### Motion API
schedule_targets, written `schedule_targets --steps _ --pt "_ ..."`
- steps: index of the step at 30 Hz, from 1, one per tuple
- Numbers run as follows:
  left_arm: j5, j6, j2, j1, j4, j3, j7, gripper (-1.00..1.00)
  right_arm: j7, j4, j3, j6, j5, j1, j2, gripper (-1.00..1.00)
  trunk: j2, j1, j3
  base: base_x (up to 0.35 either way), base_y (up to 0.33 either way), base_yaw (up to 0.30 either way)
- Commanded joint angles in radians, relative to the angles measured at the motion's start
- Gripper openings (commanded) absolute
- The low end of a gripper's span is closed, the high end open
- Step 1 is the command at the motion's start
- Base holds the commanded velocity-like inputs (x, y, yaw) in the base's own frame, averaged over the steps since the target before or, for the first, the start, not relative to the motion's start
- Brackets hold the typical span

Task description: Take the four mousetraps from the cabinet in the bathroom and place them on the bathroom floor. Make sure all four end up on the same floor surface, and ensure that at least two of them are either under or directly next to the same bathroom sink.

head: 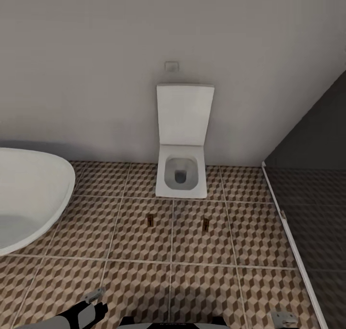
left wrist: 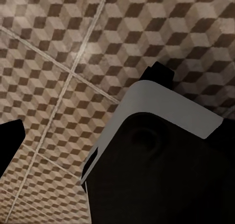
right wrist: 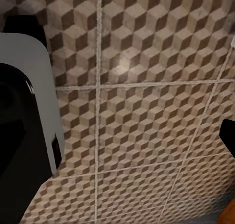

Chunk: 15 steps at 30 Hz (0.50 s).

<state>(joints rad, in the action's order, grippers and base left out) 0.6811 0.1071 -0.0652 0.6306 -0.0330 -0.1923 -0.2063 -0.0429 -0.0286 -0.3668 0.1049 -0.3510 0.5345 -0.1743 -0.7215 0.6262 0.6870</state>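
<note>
Traps: two mousetraps [head: 151, 220] [head: 205, 225] we see on the tiled floor [head: 134, 252] before the toilet [head: 182, 173].
Handling: we judge them light, stiff; pinch board edges.
Grippers: left [head: 93, 304], right [head: 283, 318]; we cannot tell their opening.

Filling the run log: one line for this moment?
two small brown mousetraps on cube-patterned tile floor | before white toilet | sink unseen

Head camera looks forward and down from standing height at the toilet [head: 181, 170], wall and bathroom floor [head: 139, 266]. Both wrist cameras face down, close to the same tiles, beside the robot's base [left wrist: 161, 160].
</note>
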Motion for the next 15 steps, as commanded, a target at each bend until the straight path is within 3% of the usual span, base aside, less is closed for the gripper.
schedule_targets --steps 1,15 --pt "0.006 0.003 0.001 0.000 -0.001 -0.009 -0.002 1.00 -0.002 -0.001 -0.009 0.003 -0.008 -0.002 0.000 1.00 0.007 -0.004 -0.004 0.000 0.000 0.000" --pt "0.006 0.004 0.003 -0.002 -0.007 -0.009 0.000 1.00 -0.002 -0.001 -0.010 0.003 -0.008 -0.014 0.001 1.00 0.105 -0.057 -0.070 0.000 0.000 0.000"
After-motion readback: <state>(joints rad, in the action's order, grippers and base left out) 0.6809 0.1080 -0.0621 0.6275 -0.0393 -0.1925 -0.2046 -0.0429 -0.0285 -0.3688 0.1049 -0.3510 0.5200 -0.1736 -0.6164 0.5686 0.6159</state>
